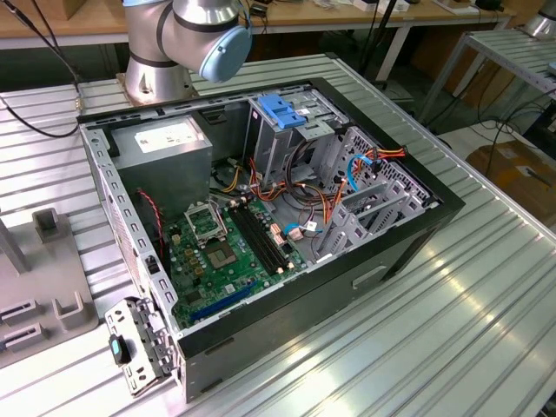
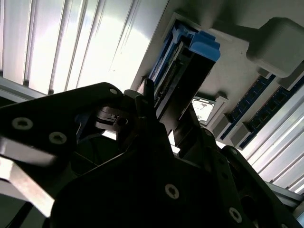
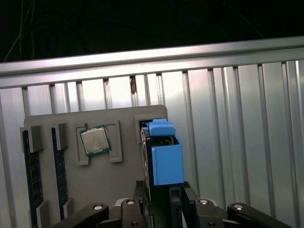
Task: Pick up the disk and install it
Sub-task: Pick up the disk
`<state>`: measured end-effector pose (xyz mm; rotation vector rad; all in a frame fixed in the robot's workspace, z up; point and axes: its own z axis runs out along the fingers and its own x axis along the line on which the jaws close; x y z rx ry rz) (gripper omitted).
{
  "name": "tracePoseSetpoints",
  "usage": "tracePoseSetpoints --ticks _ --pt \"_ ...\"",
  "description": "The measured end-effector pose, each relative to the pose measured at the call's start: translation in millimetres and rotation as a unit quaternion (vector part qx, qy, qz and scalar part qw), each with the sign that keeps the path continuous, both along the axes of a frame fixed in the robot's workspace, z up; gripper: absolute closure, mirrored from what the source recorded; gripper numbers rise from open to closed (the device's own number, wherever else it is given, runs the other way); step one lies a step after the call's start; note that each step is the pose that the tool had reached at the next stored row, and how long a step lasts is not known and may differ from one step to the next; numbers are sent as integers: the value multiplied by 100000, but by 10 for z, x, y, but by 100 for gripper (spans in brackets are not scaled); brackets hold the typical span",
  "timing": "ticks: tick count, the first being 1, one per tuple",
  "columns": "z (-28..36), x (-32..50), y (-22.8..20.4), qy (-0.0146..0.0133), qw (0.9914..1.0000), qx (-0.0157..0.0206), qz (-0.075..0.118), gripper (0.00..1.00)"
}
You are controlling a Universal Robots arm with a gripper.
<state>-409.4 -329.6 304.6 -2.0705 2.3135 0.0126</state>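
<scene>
Straddling the disk [image 3: 166, 161], which stands on edge in the grey tray [image 3: 104, 185] slot on the table [image 3: 247, 142], we are positioning the claw [image 3: 164, 194], cannot tell if pinching, and risking a snag if a lift goes crooked.

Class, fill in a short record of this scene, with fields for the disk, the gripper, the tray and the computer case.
disk: upright in a slot of the grey tray
gripper: right at the disk, grip unclear
grey tray: also holds a processor chip and memory sticks
computer case: open on the ribbed metal table, motherboard showing
</scene>
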Motion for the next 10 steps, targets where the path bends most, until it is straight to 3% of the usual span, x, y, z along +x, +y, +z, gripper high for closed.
tracePoseSetpoints --ticks 5,7,10 --pt "5 0 0 18 100000 -8 1 57" --pt "7 0 0 26 100000 -11 2 64" --pt "7 0 0 14 100000 -6 1 64"
